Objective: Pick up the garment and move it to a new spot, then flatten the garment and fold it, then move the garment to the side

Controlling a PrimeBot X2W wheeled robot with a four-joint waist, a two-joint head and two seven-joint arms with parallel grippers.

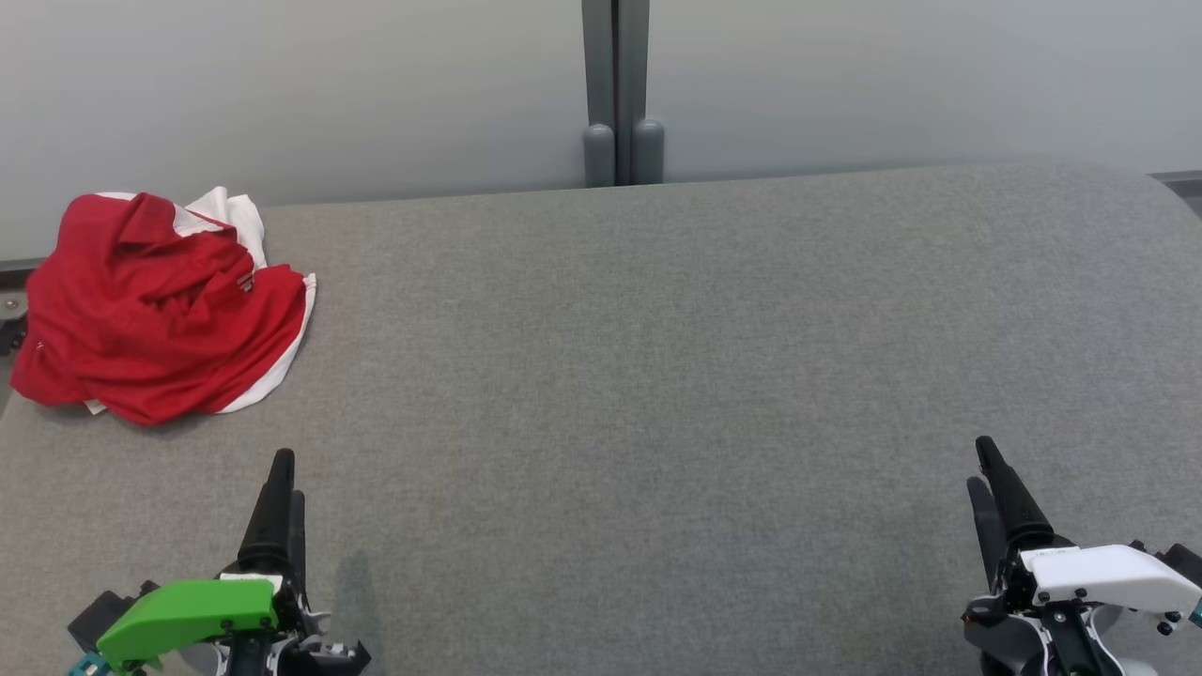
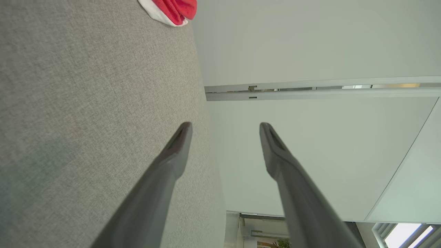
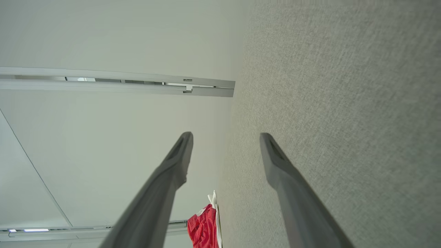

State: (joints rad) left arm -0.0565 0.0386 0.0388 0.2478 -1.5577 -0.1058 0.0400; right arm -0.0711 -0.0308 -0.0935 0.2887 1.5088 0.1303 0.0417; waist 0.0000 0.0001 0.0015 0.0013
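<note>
The garment (image 1: 155, 305) is a red shirt with white trim, crumpled in a heap at the far left corner of the grey table (image 1: 657, 376). A corner of the garment (image 2: 170, 10) peeks in at the top of the left wrist view, and the garment (image 3: 205, 229) also appears low in the right wrist view. My left gripper (image 1: 282, 474) rests at the lower left, a short way in front of the heap, turned on its side. My right gripper (image 1: 981, 465) sits at the lower right, far from the cloth. Both wrist views show the fingers (image 2: 172, 155) (image 3: 175, 162) spread apart with nothing between them.
A pale wall runs along the table's far edge, with a grey post (image 1: 616, 94) at its middle. The table's left edge lies just beside the garment, and its right end curves away at the upper right.
</note>
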